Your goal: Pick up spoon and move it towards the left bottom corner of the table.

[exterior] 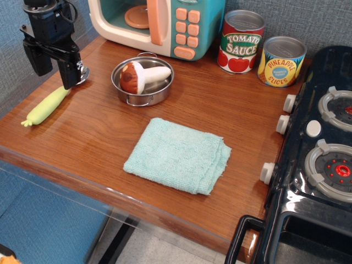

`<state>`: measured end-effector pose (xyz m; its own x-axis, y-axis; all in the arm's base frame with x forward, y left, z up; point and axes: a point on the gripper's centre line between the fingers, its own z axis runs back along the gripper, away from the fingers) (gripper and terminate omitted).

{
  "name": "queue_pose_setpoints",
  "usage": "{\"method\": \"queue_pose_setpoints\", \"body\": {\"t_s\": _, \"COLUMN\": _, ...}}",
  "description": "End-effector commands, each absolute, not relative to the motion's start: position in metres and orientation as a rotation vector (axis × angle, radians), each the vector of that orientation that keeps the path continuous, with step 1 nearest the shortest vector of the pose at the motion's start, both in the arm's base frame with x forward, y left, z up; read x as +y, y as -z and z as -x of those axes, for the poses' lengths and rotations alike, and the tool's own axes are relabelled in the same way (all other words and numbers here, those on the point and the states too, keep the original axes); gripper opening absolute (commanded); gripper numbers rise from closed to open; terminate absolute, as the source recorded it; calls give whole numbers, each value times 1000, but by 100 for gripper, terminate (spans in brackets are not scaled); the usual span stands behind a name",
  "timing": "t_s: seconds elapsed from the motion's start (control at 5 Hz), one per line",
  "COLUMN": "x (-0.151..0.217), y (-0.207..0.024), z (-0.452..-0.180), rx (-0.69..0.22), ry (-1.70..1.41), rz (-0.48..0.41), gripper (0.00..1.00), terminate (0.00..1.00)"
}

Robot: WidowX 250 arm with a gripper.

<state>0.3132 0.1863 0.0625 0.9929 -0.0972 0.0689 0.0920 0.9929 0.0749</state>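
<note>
The spoon (47, 105) lies flat on the brown wood-grain table (99, 137) near its left edge. Its pale yellow-green handle points to the front left, with the frilled tip nearest the edge. Its silver bowl (83, 74) is partly hidden behind my gripper. My black gripper (54, 78) hangs above the spoon's bowl end. Its jaws are apart and hold nothing. The fingertips are clear of the handle.
A steel pot (143, 82) holding a brown-capped mushroom toy (140, 76) stands right of the spoon. A light-blue cloth (179, 155) lies mid-table. A toy microwave (157, 25) and two cans (241, 41) stand at the back. A black toy stove (319, 154) is on the right.
</note>
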Motion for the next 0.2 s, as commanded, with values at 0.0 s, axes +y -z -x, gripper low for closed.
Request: {"method": "queue_pose_setpoints", "body": {"t_s": 0.0, "x": 189, "y": -94, "z": -315, "rx": -137, "ry": 98, "rz": -118, "gripper": 100, "terminate": 100}}
